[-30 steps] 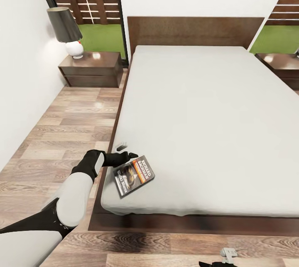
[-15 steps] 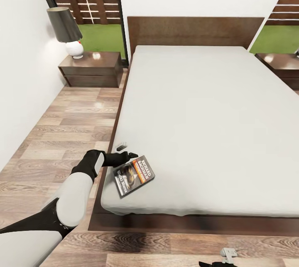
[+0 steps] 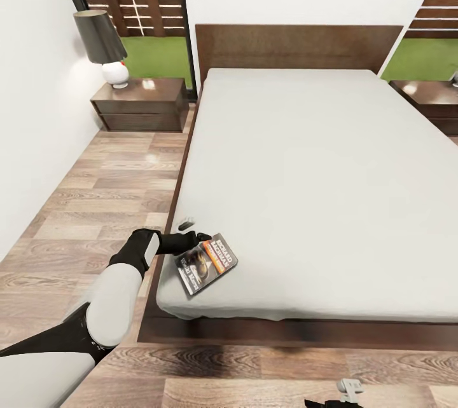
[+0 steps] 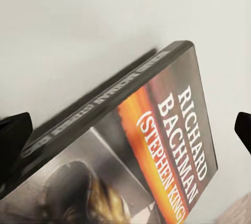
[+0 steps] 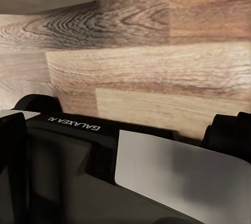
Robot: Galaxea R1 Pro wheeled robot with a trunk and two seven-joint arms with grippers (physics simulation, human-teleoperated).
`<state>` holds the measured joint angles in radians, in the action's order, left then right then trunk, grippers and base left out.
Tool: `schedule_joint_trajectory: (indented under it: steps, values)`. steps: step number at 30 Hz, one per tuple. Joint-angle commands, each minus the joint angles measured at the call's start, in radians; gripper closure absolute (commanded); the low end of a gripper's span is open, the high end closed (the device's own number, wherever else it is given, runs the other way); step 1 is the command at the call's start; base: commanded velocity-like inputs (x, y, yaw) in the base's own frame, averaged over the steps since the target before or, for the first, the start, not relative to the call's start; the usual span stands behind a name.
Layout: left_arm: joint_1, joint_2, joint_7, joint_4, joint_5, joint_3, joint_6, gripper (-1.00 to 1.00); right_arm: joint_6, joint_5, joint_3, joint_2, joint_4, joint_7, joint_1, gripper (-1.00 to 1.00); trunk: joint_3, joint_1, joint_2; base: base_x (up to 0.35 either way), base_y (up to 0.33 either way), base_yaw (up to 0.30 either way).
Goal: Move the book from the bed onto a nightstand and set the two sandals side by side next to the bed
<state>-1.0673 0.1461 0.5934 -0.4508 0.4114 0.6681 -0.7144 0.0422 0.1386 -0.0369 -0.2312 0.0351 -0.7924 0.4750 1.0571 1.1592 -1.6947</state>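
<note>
The book [image 3: 207,264] lies flat on the bed [image 3: 318,160], at the light grey mattress's near left corner. Its dark cover [image 4: 157,145] reads "RICHARD BACHMAN" beside an orange band. My left gripper [image 3: 194,232] is open at the book's far left corner, low over the mattress edge. In the left wrist view its fingertips [image 4: 11,140] stand wide apart with the book's spine between them, near one finger. My right gripper [image 3: 346,392] hangs low over the floor at the foot of the bed, its fingers [image 5: 232,135] apart around nothing. The blue sandals are out of view.
One dark nightstand [image 3: 141,103] stands left of the headboard with a black-shaded lamp [image 3: 102,46] on it. Another nightstand [image 3: 429,96] stands at the right. Wood-plank floor [image 3: 108,192] runs between the bed and the white left wall. My own base [image 5: 104,171] is under the right wrist.
The whole head view has shifted a little, so the camera moved. The left gripper and the book have shifted a little relative to each other.
</note>
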Motion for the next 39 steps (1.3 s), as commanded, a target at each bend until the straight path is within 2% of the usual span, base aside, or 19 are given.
schedule_joint_trajectory:
  steps: [1,39]
  values:
    - [0.000,0.001,0.005,-0.002,0.024,0.007,-0.004,-1.00,0.002,0.000,-0.003,0.000,-0.001,-0.004,0.001,-1.00,0.001,0.000,0.000,-0.015,0.000,0.000]
    - [0.001,0.002,0.005,0.000,0.024,0.006,-0.004,-1.00,0.002,0.001,-0.003,0.000,-0.001,-0.004,0.001,-1.00,0.001,0.000,0.000,-0.048,0.000,0.000]
